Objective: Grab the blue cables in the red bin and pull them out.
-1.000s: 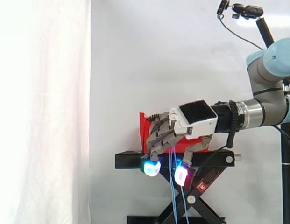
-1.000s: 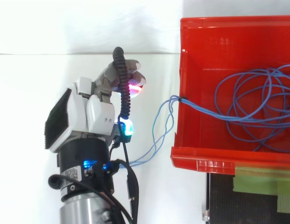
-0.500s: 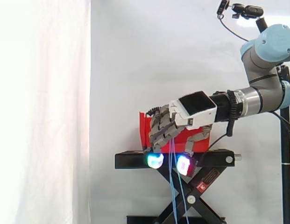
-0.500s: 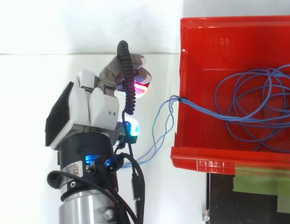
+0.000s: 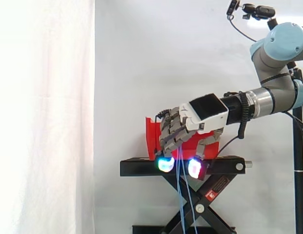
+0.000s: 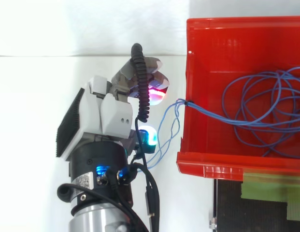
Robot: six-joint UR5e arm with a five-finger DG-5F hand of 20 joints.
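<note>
Shells of white plastic cover the back of the hand (image 6: 111,113), smooth and boxy, with a black ribbed panel set on the outer side. In the side view the hand (image 5: 205,114) reaches in level from the right on a grey-and-pale-blue arm (image 5: 283,48) of round metal segments. Whether it has any grip on the cables cannot be told: the strands run close under it, but the contact itself is hidden. From above, the hand sits just beside the left wall of the red bin (image 6: 227,43), outside it, near the wall's upper half. The bin is glossy moulded plastic, square-cornered with a thick rolled rim, and it stands on a black stand (image 5: 136,168) with a flat metal top bar and crossed scissor legs (image 5: 214,195). The blue cables (image 6: 187,103) are thin and wiry. Most of their length lies in loose overlapping loops on the bin floor toward the right side, and a bunch of strands climbs over the left wall at one point. From there they spill out in slack curves between the wall and the hand. In the side view these strands drop straight down from under the hand, across the front of the stand and its legs. A yellow-green strip (image 6: 270,188) lies on the stand's top below the bin's near rim. A white curtain (image 5: 44,122) hangs in soft folds behind, and a small black camera (image 5: 258,10) is clamped on a pole at the upper right.
</note>
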